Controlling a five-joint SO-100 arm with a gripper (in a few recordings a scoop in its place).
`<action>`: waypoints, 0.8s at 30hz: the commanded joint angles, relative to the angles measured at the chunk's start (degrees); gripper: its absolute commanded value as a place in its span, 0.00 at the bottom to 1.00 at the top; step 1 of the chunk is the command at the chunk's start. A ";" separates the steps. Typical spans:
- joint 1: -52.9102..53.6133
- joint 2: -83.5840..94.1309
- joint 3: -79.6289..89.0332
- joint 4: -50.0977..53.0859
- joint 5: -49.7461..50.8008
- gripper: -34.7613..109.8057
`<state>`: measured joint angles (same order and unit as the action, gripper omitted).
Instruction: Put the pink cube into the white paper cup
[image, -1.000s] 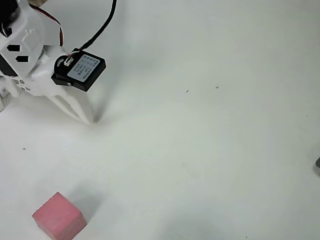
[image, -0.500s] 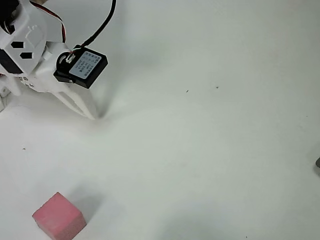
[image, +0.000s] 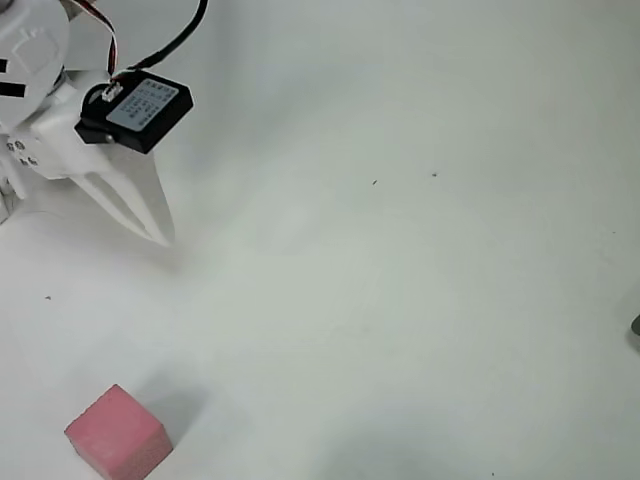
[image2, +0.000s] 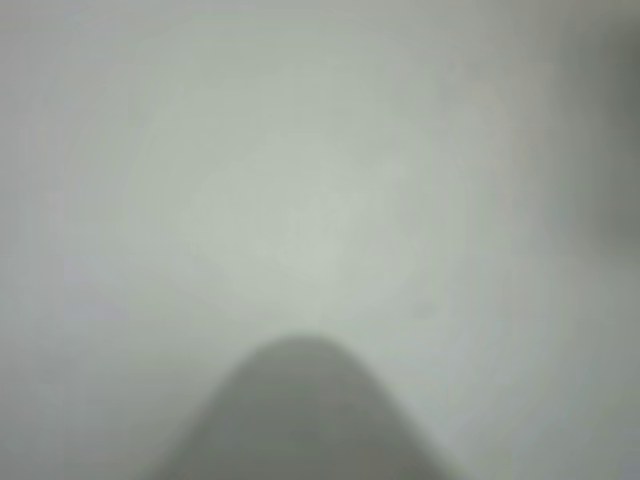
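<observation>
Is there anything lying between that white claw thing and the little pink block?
Nothing visible. In the overhead view the gripper points down toward the pink cube, which sits apart near the bottom left edge, with only bare white table between them.

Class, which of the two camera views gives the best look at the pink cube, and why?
The overhead view: the pink cube sits sharp and unobstructed on the white table near the lower left corner, well apart from the gripper. The wrist view is a blur of pale surface with a dark rounded shape at its bottom edge; no pink can be made out.
</observation>
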<state>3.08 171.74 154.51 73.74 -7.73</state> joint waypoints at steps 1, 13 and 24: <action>5.10 -7.65 -12.04 -0.09 -5.89 0.24; 13.01 -23.82 -16.96 -7.73 -13.54 0.27; 16.44 -29.53 -17.67 -13.71 -17.05 0.37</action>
<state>17.67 142.73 142.29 61.26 -23.55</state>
